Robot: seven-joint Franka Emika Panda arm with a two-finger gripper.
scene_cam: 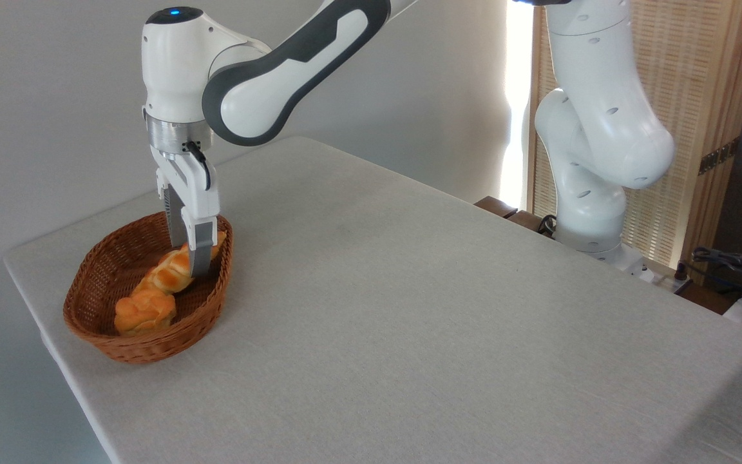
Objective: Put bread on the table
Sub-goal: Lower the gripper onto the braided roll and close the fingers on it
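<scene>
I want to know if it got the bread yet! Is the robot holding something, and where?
The tool is down in the basket, its fingers around the long braided bread near its upper end. Whether it grips yet cannot be told.

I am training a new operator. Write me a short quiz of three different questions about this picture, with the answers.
1. True or false: the bread already lies on the table.
2. Where are the gripper fingers? A) over bare cloth B) down inside the basket, at the long loaf C) raised high above the basket
3. Fill in: in the basket, in front of the loaf, lies a small ____.

Key: 1 false, it is in the basket; 2 B; 3 bun.
</scene>
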